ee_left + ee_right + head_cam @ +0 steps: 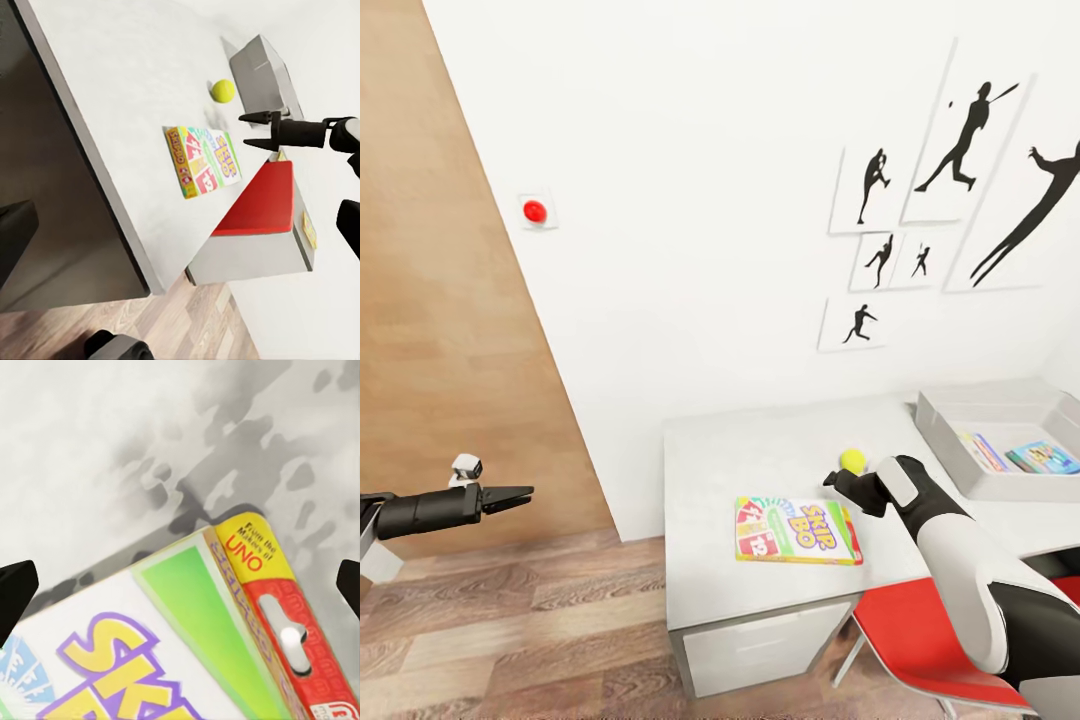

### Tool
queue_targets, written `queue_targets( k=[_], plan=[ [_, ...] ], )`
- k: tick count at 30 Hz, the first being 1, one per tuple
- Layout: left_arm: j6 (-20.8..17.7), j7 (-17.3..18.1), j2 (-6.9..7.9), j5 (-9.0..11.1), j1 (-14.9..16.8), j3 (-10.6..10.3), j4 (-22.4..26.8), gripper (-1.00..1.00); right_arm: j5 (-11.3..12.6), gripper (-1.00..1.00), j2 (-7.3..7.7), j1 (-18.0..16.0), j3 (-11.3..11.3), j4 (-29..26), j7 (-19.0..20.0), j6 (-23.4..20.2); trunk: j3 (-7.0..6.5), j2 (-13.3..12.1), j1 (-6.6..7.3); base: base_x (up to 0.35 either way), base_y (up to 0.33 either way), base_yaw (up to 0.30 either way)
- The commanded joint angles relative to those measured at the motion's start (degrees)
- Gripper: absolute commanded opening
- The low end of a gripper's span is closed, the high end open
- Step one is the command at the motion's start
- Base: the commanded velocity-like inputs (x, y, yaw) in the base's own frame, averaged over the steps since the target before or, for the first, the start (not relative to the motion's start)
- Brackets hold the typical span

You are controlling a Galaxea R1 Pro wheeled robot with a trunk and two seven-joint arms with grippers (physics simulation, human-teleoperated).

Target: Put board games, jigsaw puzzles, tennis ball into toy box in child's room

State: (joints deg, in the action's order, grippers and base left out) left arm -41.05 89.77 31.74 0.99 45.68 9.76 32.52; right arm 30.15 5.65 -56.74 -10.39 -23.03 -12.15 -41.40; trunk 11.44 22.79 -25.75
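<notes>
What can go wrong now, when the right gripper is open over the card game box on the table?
1. The tennis ball lies close beside the right gripper; a nudge may roll it off the table.
2. The game box lies flat, so the open fingers may push it rather than grip it.
3. It sits near the table's front edge and might slide off.
</notes>
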Motion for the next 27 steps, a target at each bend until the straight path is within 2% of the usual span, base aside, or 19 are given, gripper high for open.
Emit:
queue_targets(
  k=[1, 27],
  plan=[
    [-0.6, 0.2, 0.01, 0.0, 0.0, 0.0, 0.0, 1.00, 0.6, 1.00, -0.02, 0.0, -0.2, -0.1, -0.5, -0.2, 0.21, 0.1, -0.03, 0.000, 0.000, 0.000],
    [-0.6, 0.2, 0.07, 0.0, 0.1, 0.0, 0.0, 1.00, 0.7, 1.00, -0.18, 0.0, -0.2, 0.0, -0.7, -0.1, 2.67, 0.1, -0.03, 0.000, 0.000, 0.000]
  ],
)
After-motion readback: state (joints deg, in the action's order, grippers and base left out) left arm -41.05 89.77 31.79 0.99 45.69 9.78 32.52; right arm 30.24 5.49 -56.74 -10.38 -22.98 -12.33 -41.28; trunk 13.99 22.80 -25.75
